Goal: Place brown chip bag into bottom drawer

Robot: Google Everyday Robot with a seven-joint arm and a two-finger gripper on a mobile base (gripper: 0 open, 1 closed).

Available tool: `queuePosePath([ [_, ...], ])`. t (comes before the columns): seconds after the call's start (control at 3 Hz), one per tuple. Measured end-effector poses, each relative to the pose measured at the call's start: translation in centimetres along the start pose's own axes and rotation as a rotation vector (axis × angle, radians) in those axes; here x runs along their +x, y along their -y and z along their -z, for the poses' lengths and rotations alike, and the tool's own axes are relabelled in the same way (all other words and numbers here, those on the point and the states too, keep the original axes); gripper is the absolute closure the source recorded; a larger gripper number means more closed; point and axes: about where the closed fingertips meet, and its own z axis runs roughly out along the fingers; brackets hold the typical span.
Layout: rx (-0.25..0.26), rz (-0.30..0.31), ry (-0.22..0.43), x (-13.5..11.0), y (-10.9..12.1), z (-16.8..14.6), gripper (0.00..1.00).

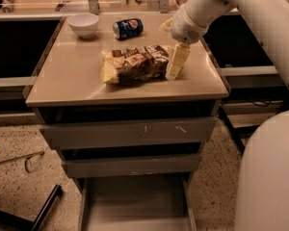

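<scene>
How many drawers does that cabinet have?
3: top drawer under the tabletop, middle drawer below it, bottom drawer pulled open lowest. The gripper is by the brown chip bag.

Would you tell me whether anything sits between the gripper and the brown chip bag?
Nothing visible does: the gripper is at one end of the brown chip bag; the soda can and bowl sit farther back.
</scene>
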Motion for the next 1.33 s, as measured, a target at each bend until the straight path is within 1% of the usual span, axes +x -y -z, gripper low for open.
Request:
queuePosePath([
  [0.33, -0.028, 0.022, 0.007, -0.7, 0.5, -1.7, 0.00],
  [1.0, -0.082, 0.027, 0.013, -0.6, 0.9, -4.5, 0.00],
  [1.33, -0.104, 0.026, 0.015, -0.5, 1.1, -5.5, 0.00],
])
